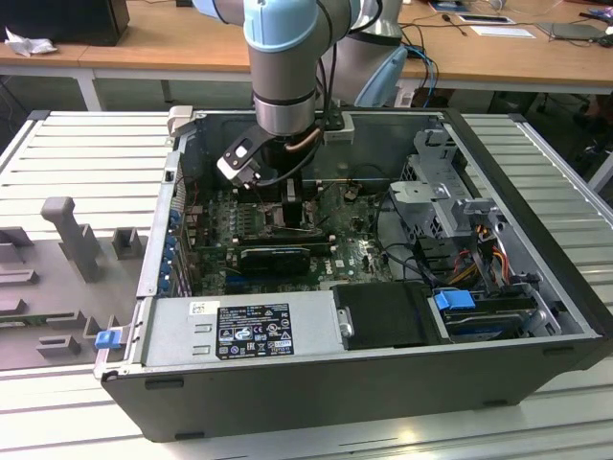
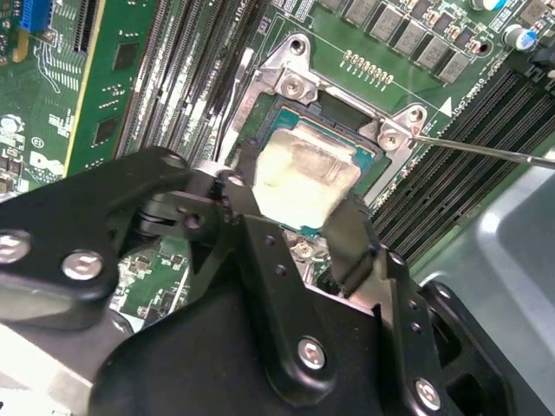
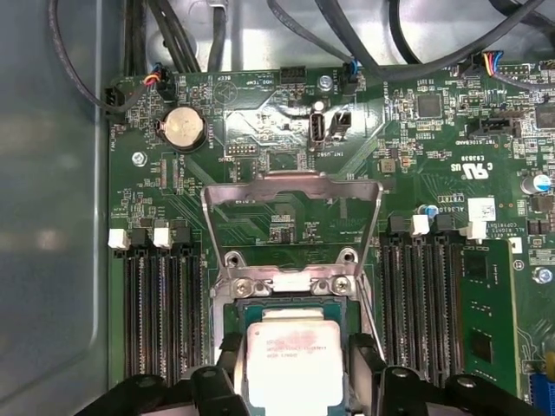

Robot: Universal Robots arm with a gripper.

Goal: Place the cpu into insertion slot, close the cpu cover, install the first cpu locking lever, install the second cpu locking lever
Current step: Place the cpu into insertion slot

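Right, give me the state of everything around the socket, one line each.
cpu: gripped, over the insertion slot; cannot tell if seated.
gripper: jaws shut on the cpu's sides.
insertion slot: uncovered, cpu above it.
cpu cover: swung open, standing up.
locking lever: unhooked, swung away.
computer case: side open.

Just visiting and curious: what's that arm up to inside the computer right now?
Gripper shut on the cpu. Chip low over the insertion slot, seating unclear. Cpu cover stands open, off the slot.
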